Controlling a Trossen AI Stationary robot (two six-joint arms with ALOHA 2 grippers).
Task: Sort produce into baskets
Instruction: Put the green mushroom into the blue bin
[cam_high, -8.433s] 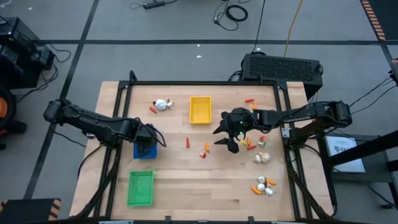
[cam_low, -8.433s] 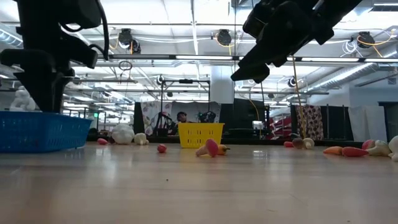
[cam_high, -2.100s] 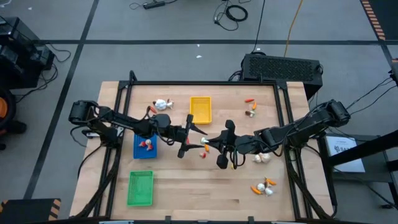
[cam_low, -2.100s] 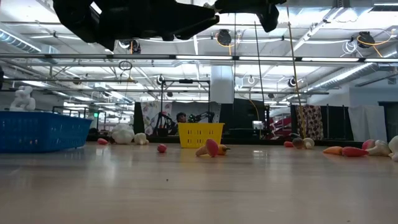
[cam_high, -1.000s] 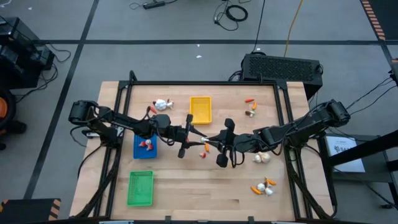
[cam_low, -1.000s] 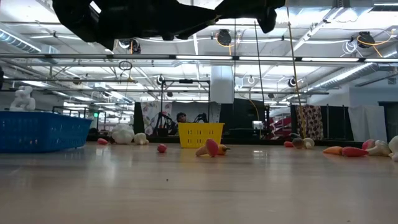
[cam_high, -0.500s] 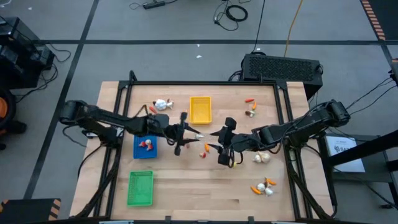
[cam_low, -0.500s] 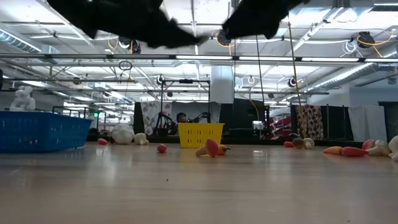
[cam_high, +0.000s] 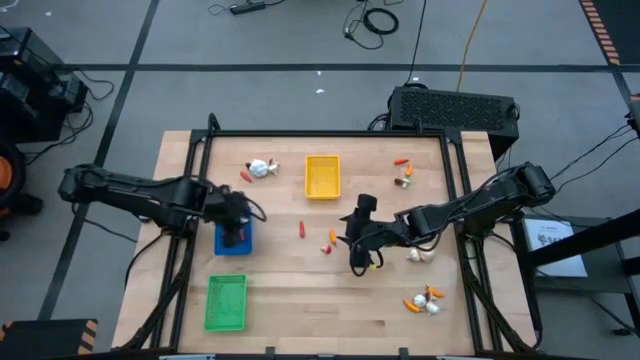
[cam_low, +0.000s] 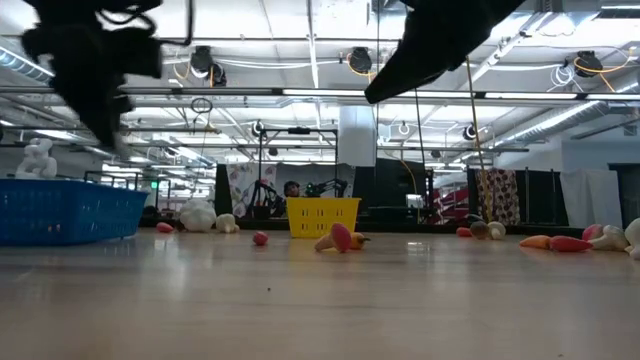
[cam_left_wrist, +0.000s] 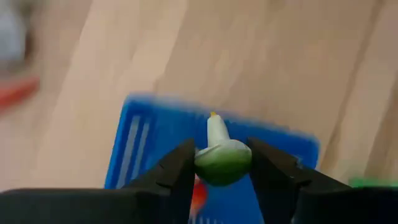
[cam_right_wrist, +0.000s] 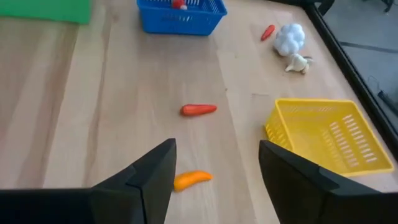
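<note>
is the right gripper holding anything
No, the right gripper stands open and empty above the table, with only an orange piece lying below it.

L gripper (cam_left_wrist: 222, 171) is pinching a small pale-green & whitish toy veg (cam_left_wrist: 221, 152) btwn its two dark fingers (cam_left_wrist: 177, 171), stem end w/ a yellowish tip pointing away from the wrist, hanging over the blue tray (cam_left_wrist: 155, 146) on the light wood table (cam_left_wrist: 249, 56).

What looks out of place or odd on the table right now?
Nothing is damaged. Loose produce lies scattered on the table outside the trays, and the green tray looks empty. The left gripper holds a whitish piece over the blue tray.
</note>
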